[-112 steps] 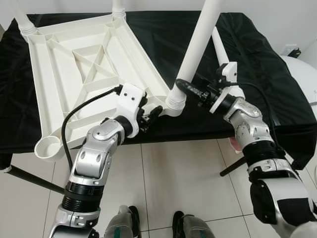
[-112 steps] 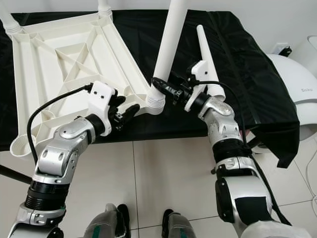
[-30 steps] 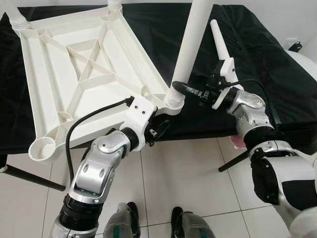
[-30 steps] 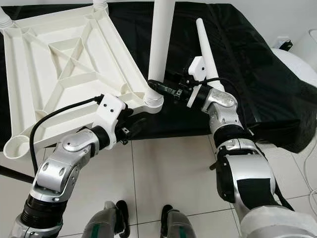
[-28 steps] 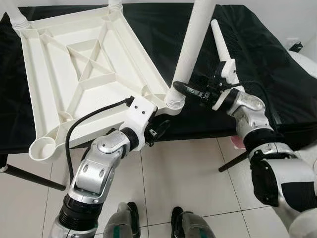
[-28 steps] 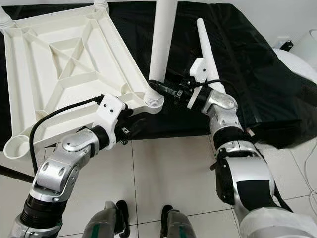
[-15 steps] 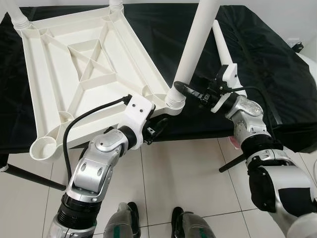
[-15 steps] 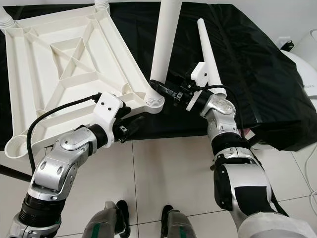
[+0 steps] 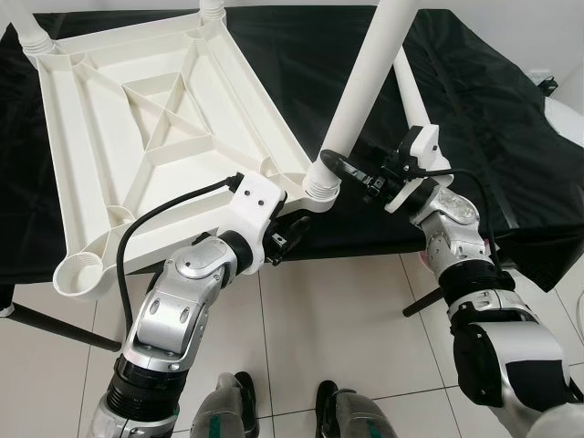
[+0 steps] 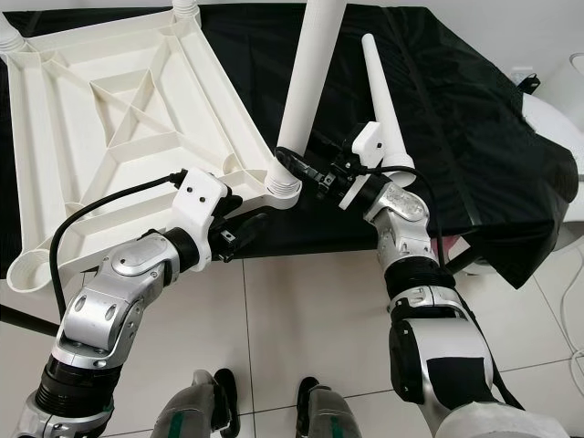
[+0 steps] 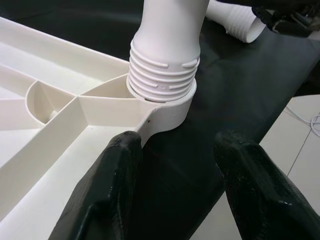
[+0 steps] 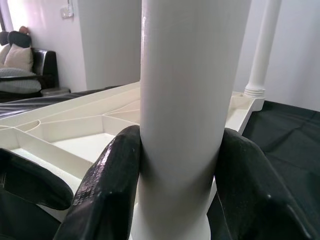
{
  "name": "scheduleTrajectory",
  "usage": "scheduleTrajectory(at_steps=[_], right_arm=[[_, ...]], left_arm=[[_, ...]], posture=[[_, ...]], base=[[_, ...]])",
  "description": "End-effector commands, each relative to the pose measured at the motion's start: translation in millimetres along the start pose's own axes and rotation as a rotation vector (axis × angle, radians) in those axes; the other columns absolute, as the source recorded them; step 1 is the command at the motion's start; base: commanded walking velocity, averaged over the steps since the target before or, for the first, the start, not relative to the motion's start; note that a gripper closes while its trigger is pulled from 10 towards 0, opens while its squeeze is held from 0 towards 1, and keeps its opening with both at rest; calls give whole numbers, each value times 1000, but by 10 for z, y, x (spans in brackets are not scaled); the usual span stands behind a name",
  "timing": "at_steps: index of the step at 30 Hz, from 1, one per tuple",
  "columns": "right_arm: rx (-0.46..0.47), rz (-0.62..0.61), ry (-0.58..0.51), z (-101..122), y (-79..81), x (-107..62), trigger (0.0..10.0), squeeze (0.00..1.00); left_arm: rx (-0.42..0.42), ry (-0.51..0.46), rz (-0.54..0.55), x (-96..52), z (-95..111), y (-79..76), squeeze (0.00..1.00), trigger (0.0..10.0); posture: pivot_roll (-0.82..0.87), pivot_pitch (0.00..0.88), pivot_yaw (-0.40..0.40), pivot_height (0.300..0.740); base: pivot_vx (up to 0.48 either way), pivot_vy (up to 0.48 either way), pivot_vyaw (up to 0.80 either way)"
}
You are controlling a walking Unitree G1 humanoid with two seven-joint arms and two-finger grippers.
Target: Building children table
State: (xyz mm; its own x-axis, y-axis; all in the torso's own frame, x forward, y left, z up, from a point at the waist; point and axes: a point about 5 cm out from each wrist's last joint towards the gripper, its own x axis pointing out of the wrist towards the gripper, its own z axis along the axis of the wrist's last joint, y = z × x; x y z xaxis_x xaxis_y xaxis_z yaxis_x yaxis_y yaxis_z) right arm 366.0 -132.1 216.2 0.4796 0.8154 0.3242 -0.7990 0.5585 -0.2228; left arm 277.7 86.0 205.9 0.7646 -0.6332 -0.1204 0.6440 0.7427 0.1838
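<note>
White plastic tabletop (image 9: 155, 137): I see it lying upside down, ribs up, on the black-covered desk (image 9: 493, 119), its near corner overhanging the desk edge
Leg in hand (image 10: 306, 87): seated in the near corner socket (image 11: 165, 102), tilted, with thread rings exposed above the collar
Right gripper (image 12: 177, 165): fingers clamped on the leg's lower shaft, just above the socket
Left gripper (image 11: 175, 165): fingers spread, at the tabletop's rim beside that socket, gripping nothing
Done: far corners carry legs (image 9: 32, 32), as far as I can see
Left: I judge this leg not fully screwed home; the near-left socket (image 9: 78, 272) is empty and a spare leg (image 10: 381, 91) lies on the desk
</note>
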Motion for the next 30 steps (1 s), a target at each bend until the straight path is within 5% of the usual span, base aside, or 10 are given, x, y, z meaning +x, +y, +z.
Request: scheduleTrajectory(at_steps=[1, 30], right_arm=[[65, 5, 68, -194, 94, -66, 10000, 0], [16, 155, 162, -53, 47, 92, 10000, 0]], left_arm=[[-1, -5, 51, 6, 6, 22, 0, 10000], [-14, -20, 74, 11, 26, 30, 0, 10000]], posture=[[-5, 214, -39, 740], [-5, 218, -61, 740]], base=[[0, 0, 0], [0, 0, 0]])
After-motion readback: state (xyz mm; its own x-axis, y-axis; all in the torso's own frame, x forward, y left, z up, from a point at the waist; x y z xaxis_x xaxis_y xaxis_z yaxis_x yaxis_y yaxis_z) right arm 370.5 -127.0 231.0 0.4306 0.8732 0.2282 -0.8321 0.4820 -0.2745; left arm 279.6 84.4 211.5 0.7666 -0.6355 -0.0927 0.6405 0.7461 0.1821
